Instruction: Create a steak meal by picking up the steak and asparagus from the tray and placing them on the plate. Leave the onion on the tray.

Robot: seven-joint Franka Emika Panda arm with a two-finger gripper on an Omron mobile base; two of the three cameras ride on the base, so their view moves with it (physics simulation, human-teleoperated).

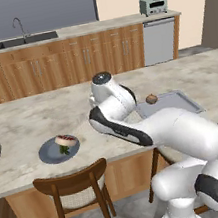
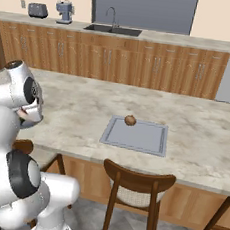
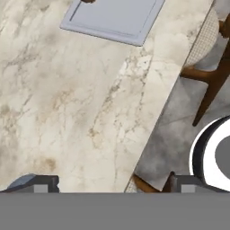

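We see our gripper [image 3: 112, 184] fingers spread apart over bare marble counter [image 3: 67, 112], wooden chairs [image 1: 74, 185] lining its edge.

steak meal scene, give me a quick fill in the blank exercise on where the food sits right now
1. The steak rests on the round blue-grey ____.
2. The only food on the tray is the ____.
3. The asparagus lies on the plate right beside the ____.
4. The onion sits near the tray's ____ edge, the one toward the sink.

Missing words: plate; onion; steak; far
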